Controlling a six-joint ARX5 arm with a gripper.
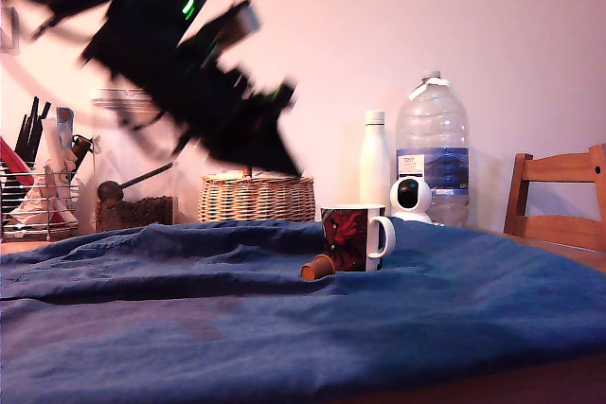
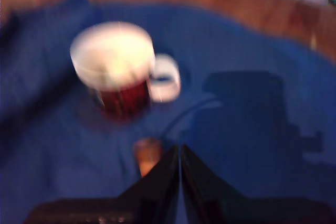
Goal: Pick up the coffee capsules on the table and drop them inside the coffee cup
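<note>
The arm is seen high above the table [image 1: 492, 328], blurred, in the upper part of the exterior view's left. The gripper [image 2: 180, 153] is pointed down toward the blue cloth [image 1: 189, 281]. In the wrist view its two dark fingers [image 2: 160, 182] are seen pressed together, with only a thin line between them. Nothing is held in them.

The coffee cup [image 1: 353, 237] is stood upright on the cloth, toward the far edge of the table. Its white handle [image 1: 383, 236] is turned to the exterior view's right. What is inside the cup cannot be told, because the wrist view is blurred.

One orange-brown capsule [image 1: 318, 268] is laid on its side on the cloth, touching the foot of the cup or just beside it. In the wrist view it is seen just beside the fingertips. The other capsule cannot be found.

Behind the table's far edge, a wicker basket [image 1: 256, 198], a white bottle [image 1: 375, 160], a big clear water bottle [image 1: 432, 147] and a small white camera [image 1: 410, 198] are lined up by the wall. A wire rack [image 1: 36, 198] with tools is seen at the exterior view's left. A wooden chair [image 1: 559, 198] is stood by the table's edge at the exterior view's right. Nothing is stood between the gripper and the cup.
</note>
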